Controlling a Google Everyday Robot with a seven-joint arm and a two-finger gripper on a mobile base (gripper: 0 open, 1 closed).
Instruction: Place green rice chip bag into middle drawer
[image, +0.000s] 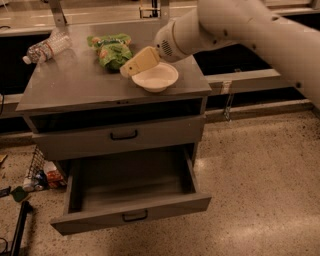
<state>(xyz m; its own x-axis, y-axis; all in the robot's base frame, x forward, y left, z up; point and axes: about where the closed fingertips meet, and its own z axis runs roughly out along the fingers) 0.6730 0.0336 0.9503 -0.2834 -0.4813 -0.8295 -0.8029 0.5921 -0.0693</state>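
Observation:
The green rice chip bag (113, 49) lies on the grey cabinet top (75, 85), toward the back middle. My gripper (131, 67) hangs low over the top, just right of the bag's front edge and above the left rim of the white bowl (156, 77). It holds nothing that I can see. The white arm (235, 30) reaches in from the upper right. Below the top is a closed drawer (120, 137) with a black handle. Under it, a drawer (131, 186) is pulled out and empty.
A clear plastic bottle (47, 48) lies on its side at the cabinet's back left corner. Clutter and a wire basket (37, 172) sit on the floor left of the cabinet. A counter ledge (250, 77) runs behind on the right.

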